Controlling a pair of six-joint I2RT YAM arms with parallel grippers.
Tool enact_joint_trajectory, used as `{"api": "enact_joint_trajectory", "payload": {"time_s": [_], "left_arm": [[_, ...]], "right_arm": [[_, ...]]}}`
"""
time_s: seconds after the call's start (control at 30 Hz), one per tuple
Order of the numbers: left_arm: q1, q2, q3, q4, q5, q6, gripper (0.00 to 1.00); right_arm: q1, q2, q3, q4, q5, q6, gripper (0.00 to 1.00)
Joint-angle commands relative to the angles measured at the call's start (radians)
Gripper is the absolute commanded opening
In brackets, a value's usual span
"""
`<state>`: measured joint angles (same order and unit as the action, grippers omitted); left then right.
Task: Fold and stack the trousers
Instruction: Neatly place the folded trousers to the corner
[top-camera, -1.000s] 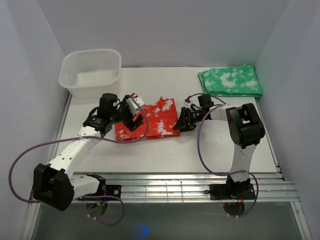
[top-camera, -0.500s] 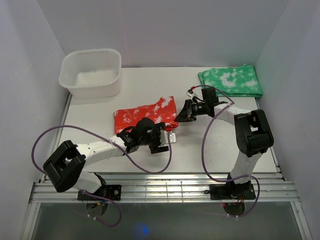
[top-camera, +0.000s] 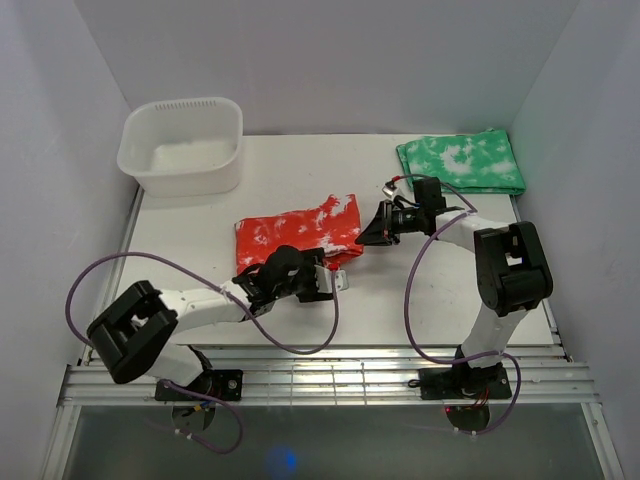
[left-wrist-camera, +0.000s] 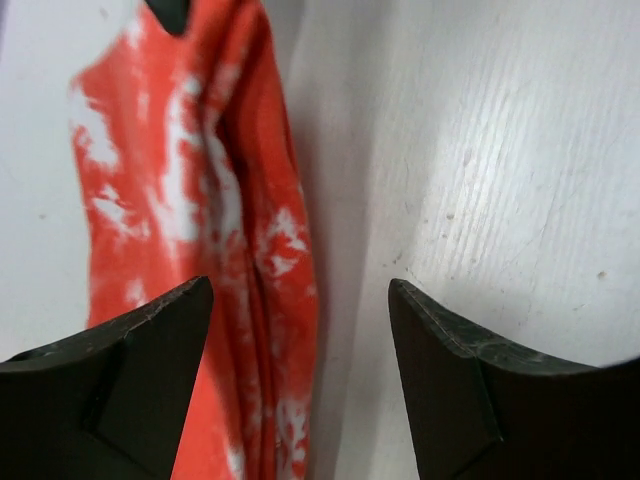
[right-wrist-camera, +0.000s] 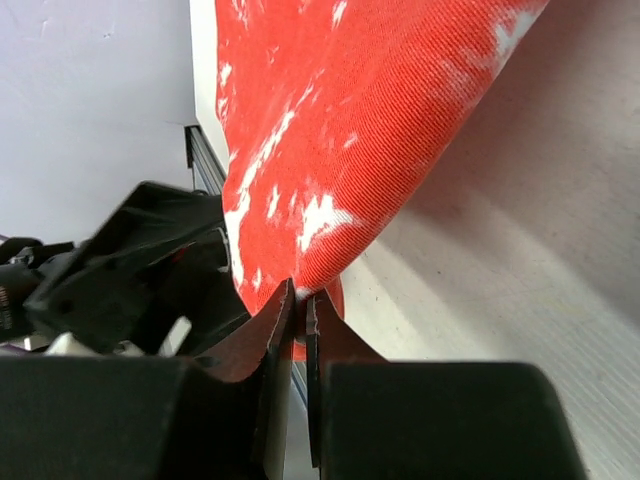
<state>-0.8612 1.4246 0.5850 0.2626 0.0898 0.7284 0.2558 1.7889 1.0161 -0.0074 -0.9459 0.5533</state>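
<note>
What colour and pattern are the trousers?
The trousers are red-orange with white blotches; best in right wrist view.

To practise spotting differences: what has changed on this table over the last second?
The right gripper closed on the right corner of the trousers. The left gripper, open, swung from their left end to their near edge. The trousers now look narrower. The white tub and green cloth stayed put.

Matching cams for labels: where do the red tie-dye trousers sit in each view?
Top external: the trousers lie mid-table, down-left of the green cloth.
Left wrist: upper left, running down into the open left gripper.
Right wrist: top centre, one corner pinched in the right gripper.
Shared landmark: the white table bordering the cloth's edge.
</note>
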Motion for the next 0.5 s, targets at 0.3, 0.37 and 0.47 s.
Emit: {"api": "enact_joint_trajectory", "payload": {"time_s": [0.3, 0.37, 0.47], "left_arm": [[0.031, -0.127, 0.049, -0.003, 0.076, -0.155, 0.93], [0.031, -0.069, 0.056, -0.005, 0.105, -0.162, 0.93], [0.031, 0.015, 0.053, 0.03, 0.102, -0.153, 0.93]], "right_arm": [[-0.018, -0.014, -0.001, 0.009, -0.05, -0.003, 0.08], [-0.02, -0.023, 0.001, 0.009, -0.059, -0.001, 0.08], [-0.02, -0.028, 0.016, -0.025, -0.076, -0.006, 0.08]]}}
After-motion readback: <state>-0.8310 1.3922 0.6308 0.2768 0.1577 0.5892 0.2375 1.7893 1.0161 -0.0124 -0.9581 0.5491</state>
